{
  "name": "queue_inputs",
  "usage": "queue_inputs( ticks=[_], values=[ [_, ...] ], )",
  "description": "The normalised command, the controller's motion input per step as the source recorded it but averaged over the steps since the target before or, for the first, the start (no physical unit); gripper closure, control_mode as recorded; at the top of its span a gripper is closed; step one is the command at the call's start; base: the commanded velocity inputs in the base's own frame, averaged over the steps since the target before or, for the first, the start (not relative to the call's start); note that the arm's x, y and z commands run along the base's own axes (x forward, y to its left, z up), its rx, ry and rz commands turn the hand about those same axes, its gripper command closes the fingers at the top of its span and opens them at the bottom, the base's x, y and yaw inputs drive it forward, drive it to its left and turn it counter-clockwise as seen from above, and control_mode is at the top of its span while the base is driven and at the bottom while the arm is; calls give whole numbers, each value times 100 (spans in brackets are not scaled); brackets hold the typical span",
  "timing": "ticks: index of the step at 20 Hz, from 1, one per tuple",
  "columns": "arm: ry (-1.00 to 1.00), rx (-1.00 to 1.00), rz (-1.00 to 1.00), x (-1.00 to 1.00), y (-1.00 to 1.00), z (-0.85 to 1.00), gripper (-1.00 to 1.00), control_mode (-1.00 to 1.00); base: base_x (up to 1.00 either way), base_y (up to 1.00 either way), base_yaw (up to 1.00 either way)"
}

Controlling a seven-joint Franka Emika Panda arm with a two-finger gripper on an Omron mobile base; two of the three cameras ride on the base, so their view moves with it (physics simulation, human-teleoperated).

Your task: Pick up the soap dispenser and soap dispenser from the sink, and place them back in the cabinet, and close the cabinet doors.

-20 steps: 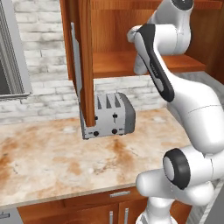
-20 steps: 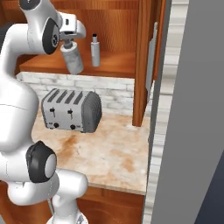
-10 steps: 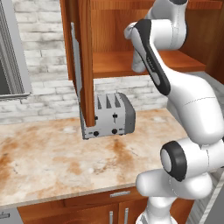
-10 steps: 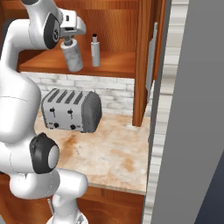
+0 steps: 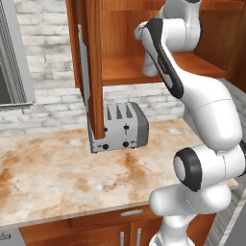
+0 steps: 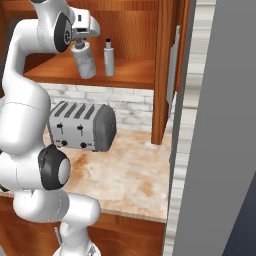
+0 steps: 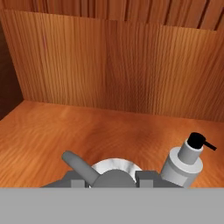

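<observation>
1. Two soap bottles are up in the cabinet [image 6: 142,75].
2. The gripper [image 6: 80,42] is clamped on the pump top of the grey bottle [image 6: 85,62], which hangs just above the shelf [image 6: 60,72].
3. From the gripper, the bottle points straight down, nearly upright, with its bottom tipped a little.
4. So I think the next move is a short drop down onto the wood.
5. The white bottle [image 6: 108,59] stands upright on the shelf, just beside it, toward the open right door [image 6: 162,70].
</observation>
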Motion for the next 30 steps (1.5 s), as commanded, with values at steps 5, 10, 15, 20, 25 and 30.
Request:
queue_inputs(
  ticks=[5,10,15,20,25,30],
  values=[
    [-1,0,0,27,6,-23,100,-100,0,0,0],
    [0,0,0,14,7,-36,100,-100,0,0,0],
    [0,0,0,9,2,-19,100,-100,0,0,0],
    [-3,0,0,2,0,-16,-100,-100,0,0,0],
    [-11,0,0,11,0,-25,-100,-100,0,0,0],
    [-11,0,0,5,0,-18,-100,-100,0,0,0]
  ],
)
